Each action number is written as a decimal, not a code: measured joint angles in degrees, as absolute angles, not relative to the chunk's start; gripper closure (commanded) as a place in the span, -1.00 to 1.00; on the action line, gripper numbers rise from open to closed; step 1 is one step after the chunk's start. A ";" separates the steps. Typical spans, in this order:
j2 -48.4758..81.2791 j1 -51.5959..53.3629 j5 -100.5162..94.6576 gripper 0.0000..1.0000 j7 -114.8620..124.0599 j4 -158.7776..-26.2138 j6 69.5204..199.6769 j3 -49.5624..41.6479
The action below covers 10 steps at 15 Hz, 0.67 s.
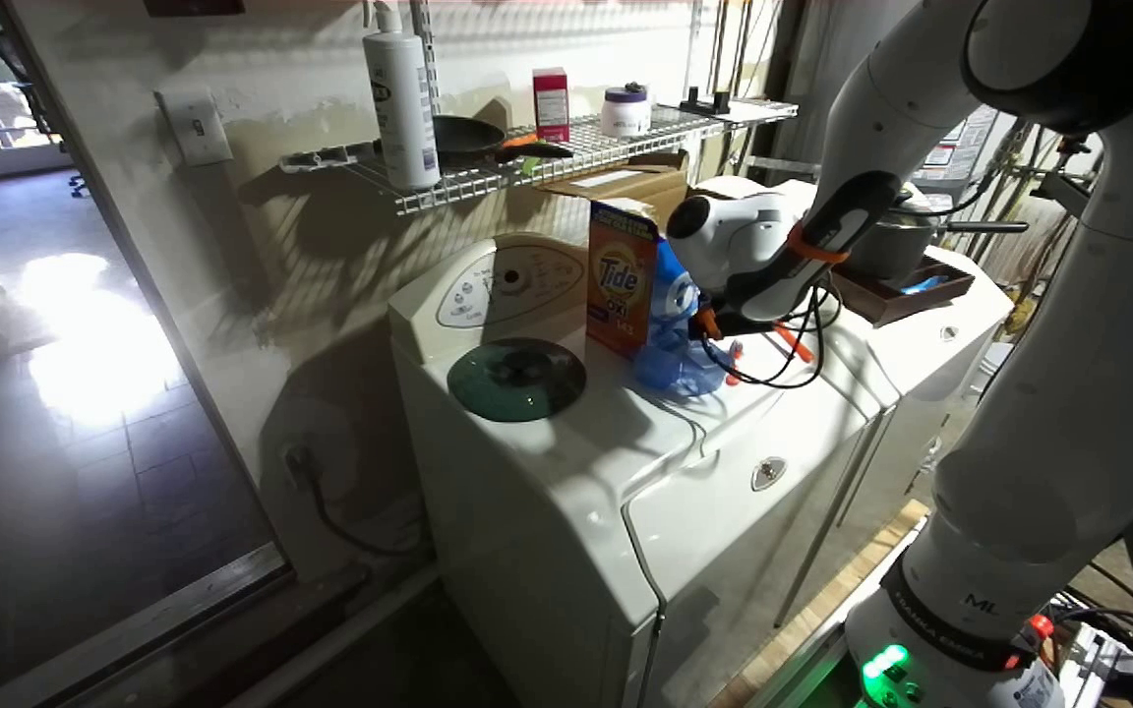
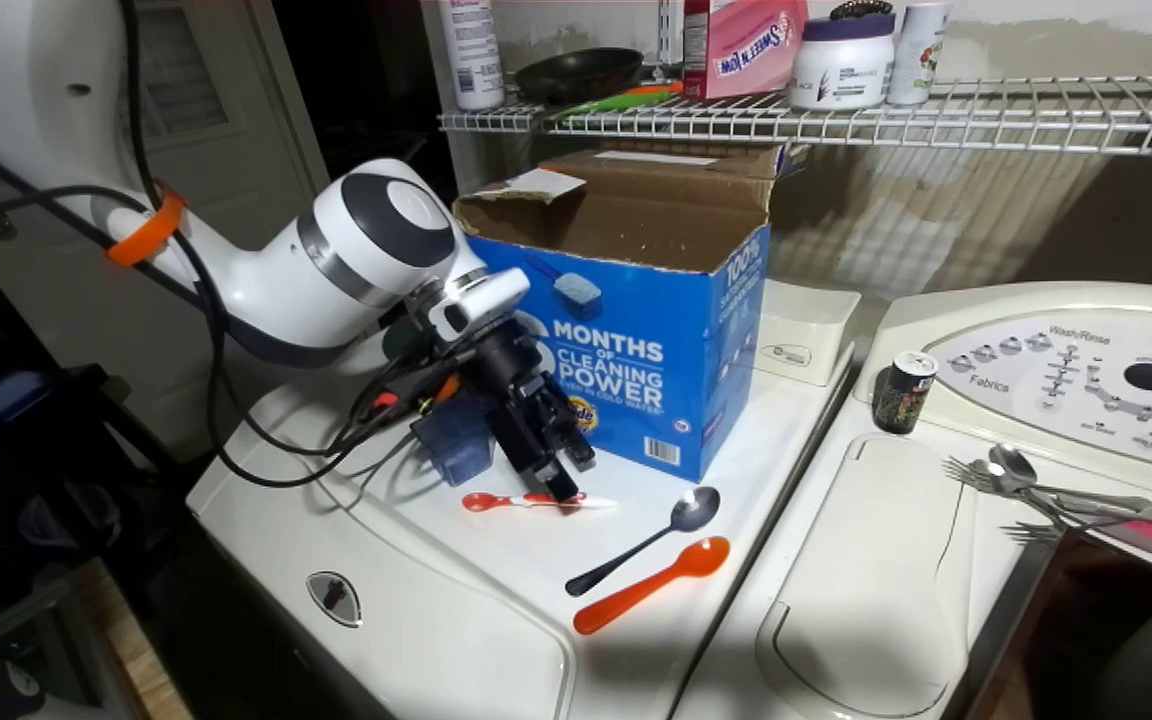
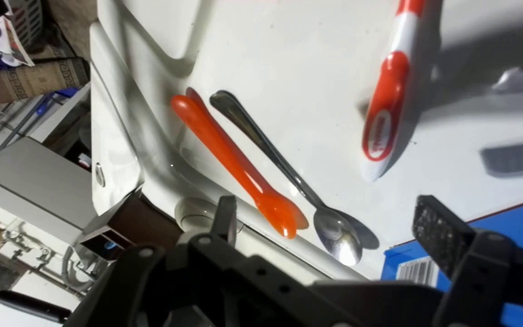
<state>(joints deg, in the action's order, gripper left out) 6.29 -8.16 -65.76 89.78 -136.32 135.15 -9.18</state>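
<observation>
While the jaws are held wide apart and empty, a red-and-white spoon is seen near their tips on a laundry machine, with a silver spoon and an orange spoon nearby. A slow, straight path is advised, lest the spoons be nudged or the Tide box brushed. "Months of cleaning power" is printed on its blue side, "Sweet'N Low" on a pink carton, "Wash/Rinse" on the adjoining control panel.
</observation>
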 measured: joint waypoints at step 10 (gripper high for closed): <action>-5.11 -8.25 -63.16 -1.00 88.03 -136.51 128.56 -9.25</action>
<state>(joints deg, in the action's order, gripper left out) -5.11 -8.25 -63.16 88.03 -136.51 128.56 -9.25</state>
